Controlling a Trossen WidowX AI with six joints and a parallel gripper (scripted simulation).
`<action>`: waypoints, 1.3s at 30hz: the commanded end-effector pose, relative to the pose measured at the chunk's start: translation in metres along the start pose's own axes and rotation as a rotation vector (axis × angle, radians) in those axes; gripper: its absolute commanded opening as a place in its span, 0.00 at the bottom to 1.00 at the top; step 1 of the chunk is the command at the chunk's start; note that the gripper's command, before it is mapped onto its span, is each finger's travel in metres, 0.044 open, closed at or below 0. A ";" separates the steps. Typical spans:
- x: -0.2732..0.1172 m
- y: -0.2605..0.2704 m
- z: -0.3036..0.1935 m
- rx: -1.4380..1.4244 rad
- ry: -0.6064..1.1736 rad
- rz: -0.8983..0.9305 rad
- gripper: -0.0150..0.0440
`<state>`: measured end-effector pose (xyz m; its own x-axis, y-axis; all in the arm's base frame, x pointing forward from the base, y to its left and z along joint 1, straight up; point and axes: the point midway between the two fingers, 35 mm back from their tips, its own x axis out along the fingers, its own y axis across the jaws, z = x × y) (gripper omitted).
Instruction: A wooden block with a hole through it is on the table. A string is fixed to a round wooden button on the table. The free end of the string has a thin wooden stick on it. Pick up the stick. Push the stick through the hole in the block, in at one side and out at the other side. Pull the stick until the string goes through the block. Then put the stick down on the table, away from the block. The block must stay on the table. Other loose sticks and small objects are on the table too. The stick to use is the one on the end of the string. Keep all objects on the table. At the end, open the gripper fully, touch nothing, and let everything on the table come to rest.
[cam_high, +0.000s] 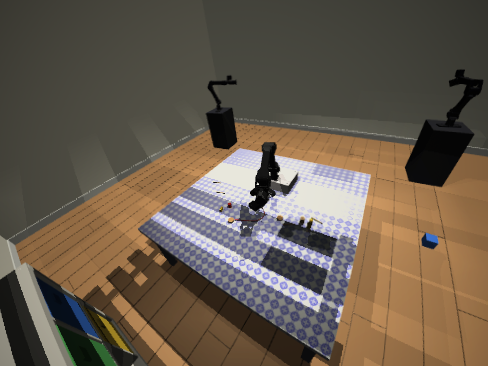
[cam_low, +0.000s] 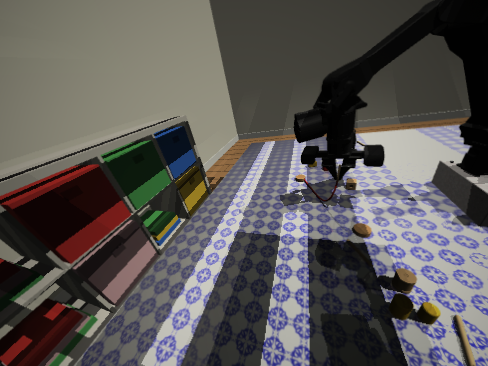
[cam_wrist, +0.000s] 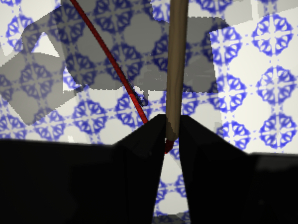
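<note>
My gripper (cam_high: 255, 206) (cam_low: 338, 177) (cam_wrist: 172, 122) is shut on the wooden stick (cam_wrist: 176, 60) near its string end and holds it above the table. In the wrist view the stick extends up out of frame. The red string (cam_high: 247, 220) (cam_low: 326, 200) (cam_wrist: 107, 54) sags from the stick's end to the round wooden button (cam_high: 231, 220) (cam_low: 300, 178) on the table. The small wooden block (cam_low: 351, 184) stands on the table just right of the fingertips in the exterior view; its hole faces the camera. The block is hidden in the top view and out of the wrist view.
A wooden disc (cam_high: 280, 218) (cam_low: 362, 230), a wooden cylinder (cam_low: 405, 280), yellow cylinders (cam_low: 429, 313) and a loose stick (cam_low: 464, 340) lie nearer the exterior camera. A red piece (cam_high: 229, 205) and a yellow piece (cam_high: 221, 209) lie beyond the button. The arm's pale base (cam_low: 465, 195) stands at the right.
</note>
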<state>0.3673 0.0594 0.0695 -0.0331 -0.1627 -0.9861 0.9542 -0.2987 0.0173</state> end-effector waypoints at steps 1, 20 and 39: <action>0.005 0.000 0.001 -0.002 0.023 -0.002 0.25; 0.029 0.004 0.004 -0.012 0.119 0.006 0.25; 0.046 0.005 0.003 -0.021 0.190 0.019 0.25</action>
<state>0.3691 0.0449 0.0256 0.0371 0.0050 -0.9993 0.9590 -0.2815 0.0342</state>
